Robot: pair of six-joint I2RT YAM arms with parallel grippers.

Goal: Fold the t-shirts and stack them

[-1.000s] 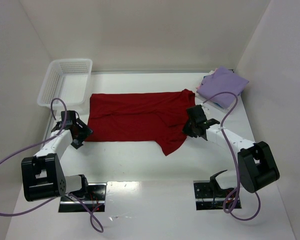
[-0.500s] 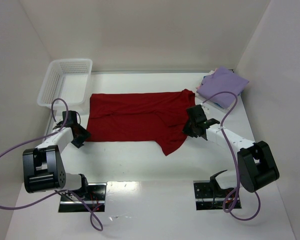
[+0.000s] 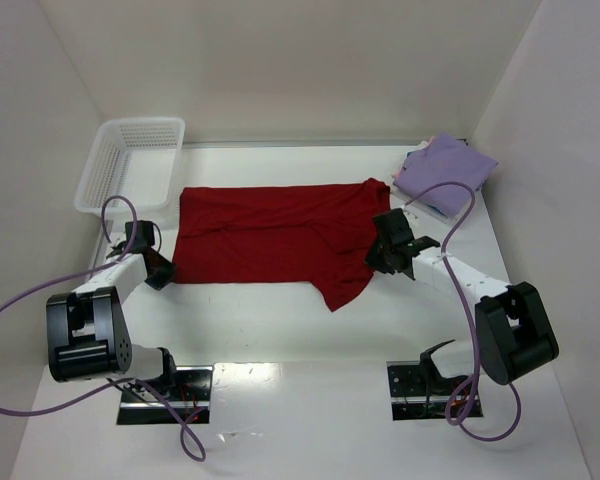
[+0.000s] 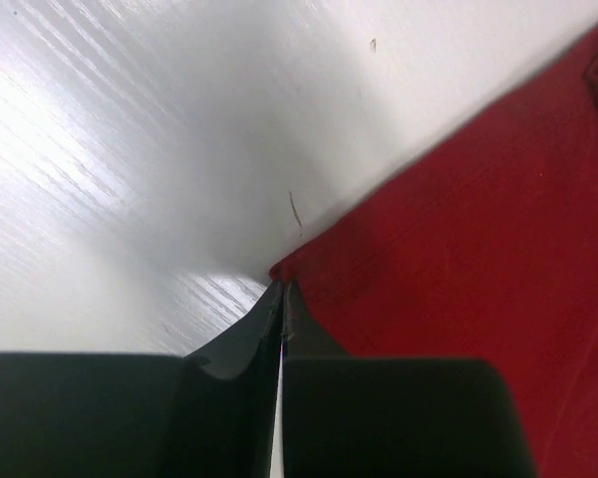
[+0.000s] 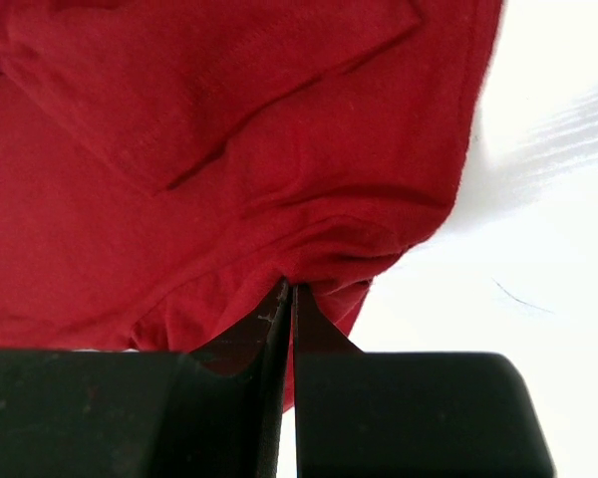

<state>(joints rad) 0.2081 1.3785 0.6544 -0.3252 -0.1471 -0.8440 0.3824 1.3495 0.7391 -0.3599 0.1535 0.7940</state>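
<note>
A dark red t-shirt (image 3: 270,235) lies spread across the middle of the table, one sleeve hanging toward the front. My left gripper (image 3: 166,272) is shut on the shirt's near left corner (image 4: 289,267). On the right edge of the shirt, my right gripper (image 3: 373,256) is shut on a bunched fold of red cloth (image 5: 309,259). A lavender t-shirt (image 3: 445,165) lies folded square at the back right, on top of pink and blue edges of other shirts.
A white mesh basket (image 3: 130,165) stands at the back left. White walls close in the table on three sides. Purple cables loop from both arms. The arm bases sit at the near edge.
My left gripper has slid in to the shirt's near left corner and closed on it. The right gripper has stayed shut on the cloth.
</note>
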